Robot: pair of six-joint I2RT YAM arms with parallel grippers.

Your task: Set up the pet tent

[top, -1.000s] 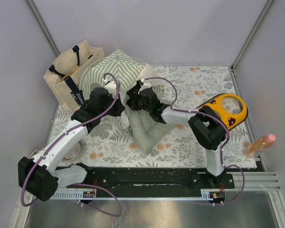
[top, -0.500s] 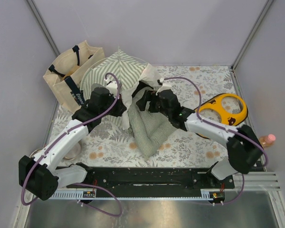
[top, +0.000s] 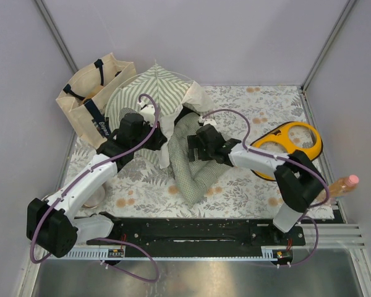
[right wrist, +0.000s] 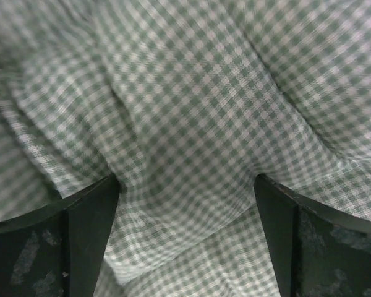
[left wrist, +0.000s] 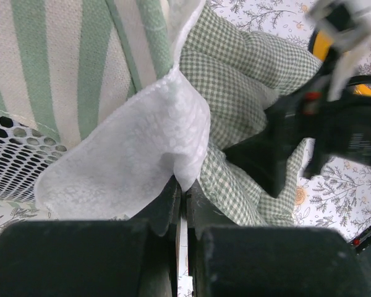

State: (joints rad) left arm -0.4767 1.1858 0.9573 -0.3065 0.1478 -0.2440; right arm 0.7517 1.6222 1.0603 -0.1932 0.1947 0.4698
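Pet tent (top: 151,90) beside tote bag (top: 89,105), far-left corner; left gripper (top: 162,141) at its flap, right gripper (top: 190,147) on checked cushion (top: 198,176).

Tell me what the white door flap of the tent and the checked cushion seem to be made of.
The door flap: thin white cloth, matte, with a faint embossed or lacy pattern; it drapes softly. The checked cushion: woven green-and-white gingham, matte; visible threads and soft puffy folds suggest padding inside.

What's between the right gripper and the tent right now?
The green checked cushion. It lies bunched in front of the tent, and the right gripper, jaws open, straddles its fabric. Nothing blocks the left gripper, which is shut on the white flap of the tent.
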